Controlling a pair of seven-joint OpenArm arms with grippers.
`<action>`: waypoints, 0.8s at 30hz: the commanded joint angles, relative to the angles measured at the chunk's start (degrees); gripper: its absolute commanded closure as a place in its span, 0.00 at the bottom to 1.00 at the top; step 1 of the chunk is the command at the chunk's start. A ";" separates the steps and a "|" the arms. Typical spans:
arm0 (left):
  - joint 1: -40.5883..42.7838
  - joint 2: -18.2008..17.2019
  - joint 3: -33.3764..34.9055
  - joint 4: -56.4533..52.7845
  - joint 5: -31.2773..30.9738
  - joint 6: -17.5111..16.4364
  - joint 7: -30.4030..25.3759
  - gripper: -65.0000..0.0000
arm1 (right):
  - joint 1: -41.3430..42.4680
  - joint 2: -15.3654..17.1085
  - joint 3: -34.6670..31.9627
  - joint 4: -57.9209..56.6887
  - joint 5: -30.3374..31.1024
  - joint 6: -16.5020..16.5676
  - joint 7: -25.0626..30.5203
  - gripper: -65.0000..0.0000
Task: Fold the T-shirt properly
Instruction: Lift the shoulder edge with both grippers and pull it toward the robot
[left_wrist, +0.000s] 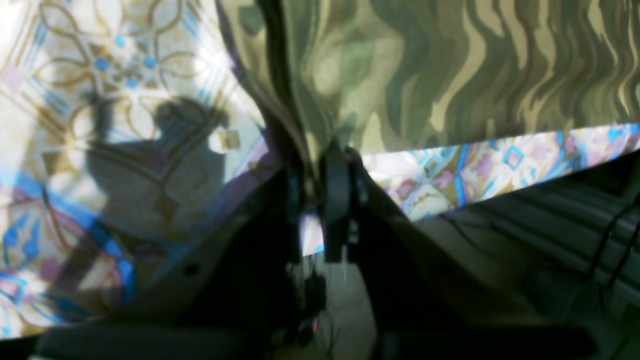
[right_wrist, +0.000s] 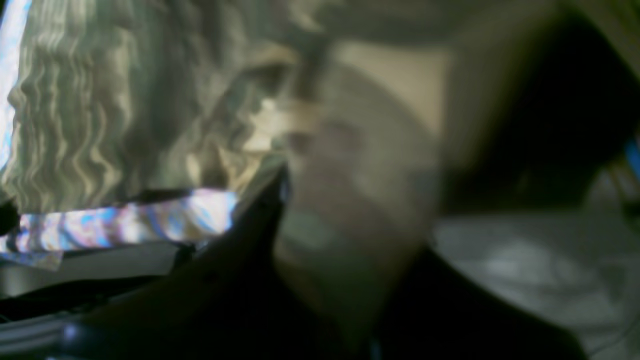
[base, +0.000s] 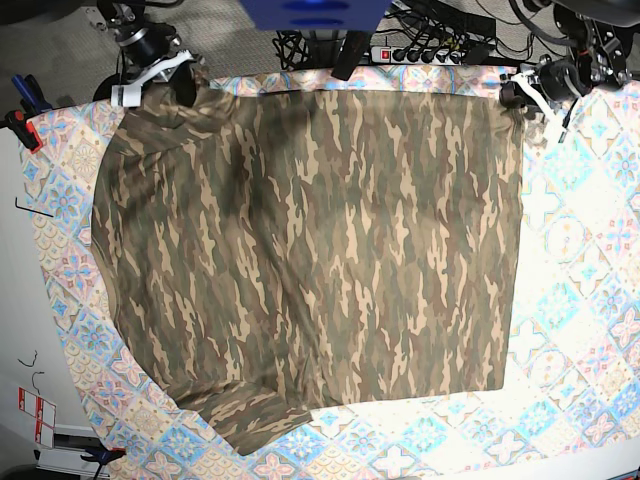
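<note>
Patterned tablecloth covers the counter, and the T-shirt lies spread across it, reaching the far edge. The left claw is closed on its far corner; the right claw is shut on the other far corner. The cloth looks soft, light and limp, so corners and hems are the best holds. No writing is readable.

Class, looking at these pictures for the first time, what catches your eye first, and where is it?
The camouflage T-shirt dominates, spread wide over the pastel patterned tablecloth. At its far edge, the left tool is shut on one corner and the right tool on the other.
</note>
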 joint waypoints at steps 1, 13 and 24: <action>-1.22 -0.56 -0.16 0.46 -0.48 0.34 0.21 0.92 | -0.42 0.67 0.38 1.04 0.10 -1.48 1.02 0.99; -9.13 -0.56 -0.42 0.46 -0.57 0.34 10.06 0.92 | 3.44 2.43 0.38 2.27 0.02 -3.15 0.75 0.99; -14.93 -0.64 -1.39 0.37 -0.39 0.34 11.95 0.92 | 7.93 5.07 0.38 6.40 0.10 -4.11 0.66 0.99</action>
